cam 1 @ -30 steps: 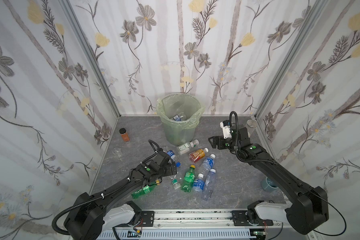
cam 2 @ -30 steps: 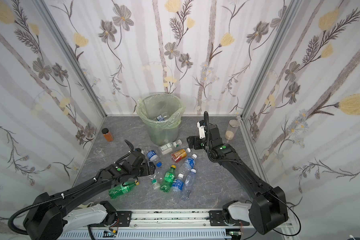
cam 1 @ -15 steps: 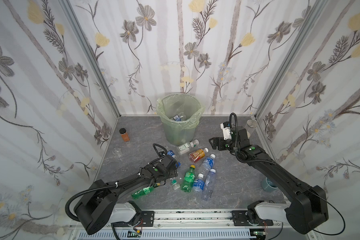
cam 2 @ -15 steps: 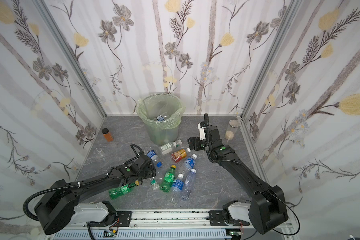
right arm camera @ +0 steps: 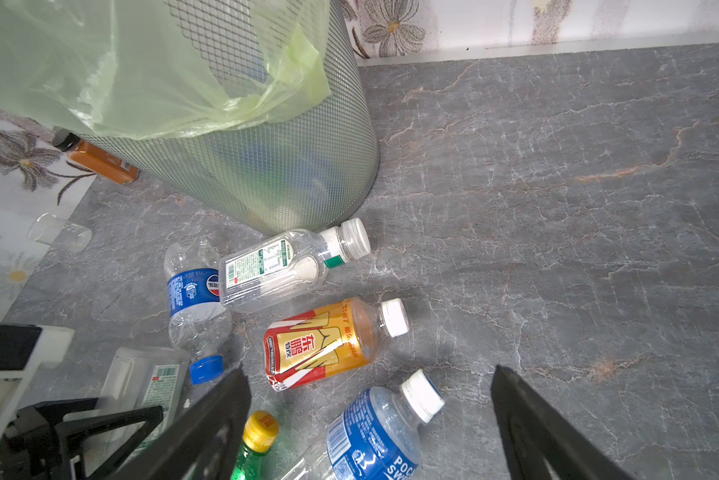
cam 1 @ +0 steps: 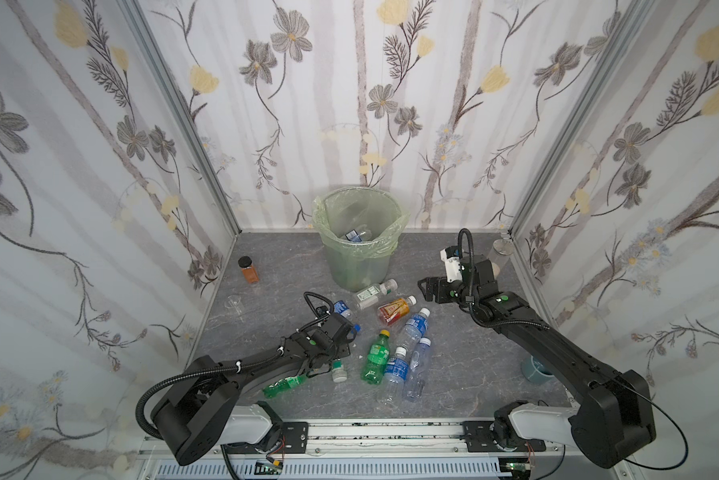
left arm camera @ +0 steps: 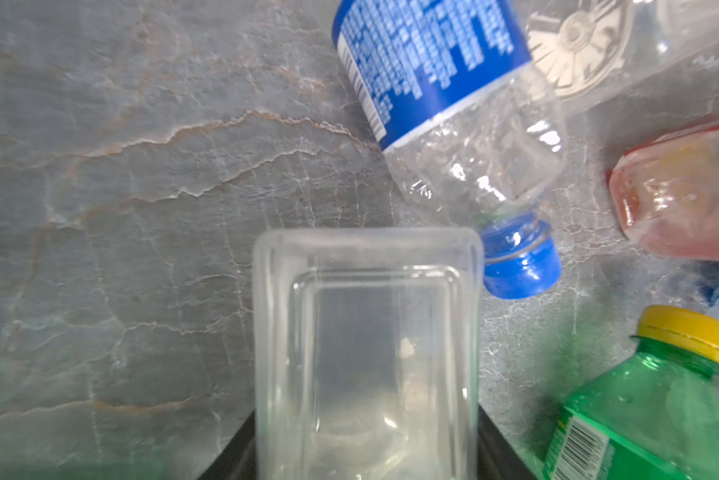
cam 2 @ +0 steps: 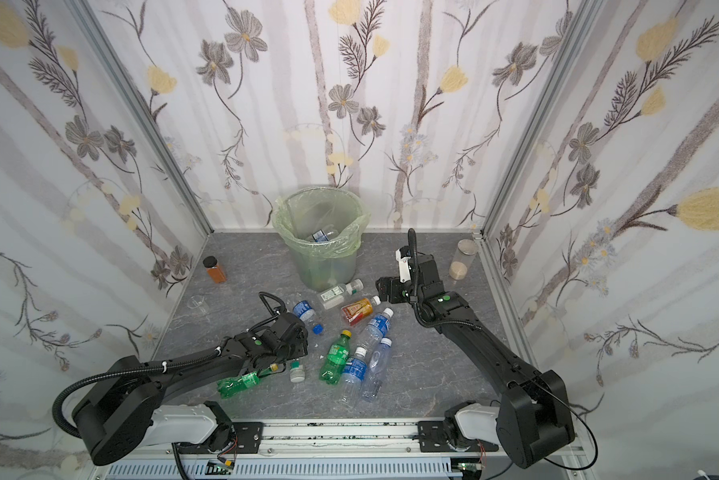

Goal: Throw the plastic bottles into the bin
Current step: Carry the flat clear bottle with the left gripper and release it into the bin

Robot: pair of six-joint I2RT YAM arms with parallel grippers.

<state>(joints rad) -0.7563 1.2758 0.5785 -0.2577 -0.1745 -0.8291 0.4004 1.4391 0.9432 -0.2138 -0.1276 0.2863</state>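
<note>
Clear square bottle (left arm camera: 366, 353): blurred, edge-cropped

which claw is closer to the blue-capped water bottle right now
Left. The left claw, gripping a clear square bottle, sits right beside the cap of the blue-capped bottle. The right claw hangs open on the far side of the orange bottle.

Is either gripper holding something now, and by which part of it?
The left gripper is closed on a clear flat-sided bottle, across its body, with its base end sticking out ahead. The right gripper is open and holds nothing.
</note>
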